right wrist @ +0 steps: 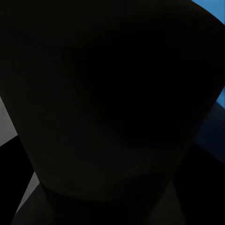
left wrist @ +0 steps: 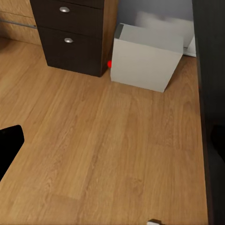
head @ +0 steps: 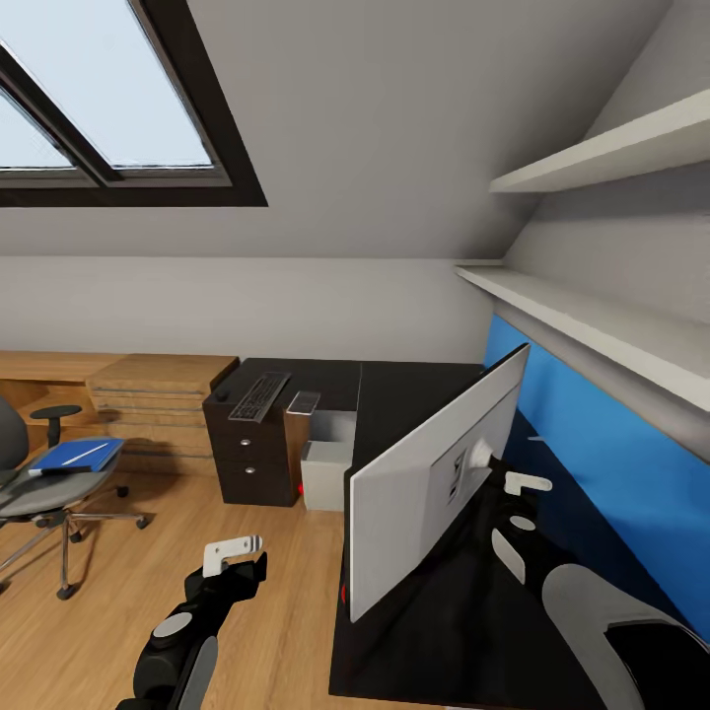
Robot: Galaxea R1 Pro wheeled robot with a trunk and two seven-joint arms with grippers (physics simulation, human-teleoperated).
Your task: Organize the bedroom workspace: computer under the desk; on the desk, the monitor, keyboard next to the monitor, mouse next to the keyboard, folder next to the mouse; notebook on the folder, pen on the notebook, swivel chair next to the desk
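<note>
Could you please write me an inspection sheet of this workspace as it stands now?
Surface: black desk, L-shaped, with a blue back panel.
Job's things: monitor over the desk, pale back showing; keyboard on the far end; computer on the floor under the desk; blue folder with a pen on the chair.
Clutter: nothing seen.
Grippers: left gripper over the floor, empty; right gripper behind the monitor, state unclear.
Cables: nothing seen.
Surroundings: skylight, wall shelves, wood chest, wood floor.

Two white wall shelves (head: pixel 602 148) at right, light wood chest (head: pixel 158 394) w/ steel handles at left
</note>
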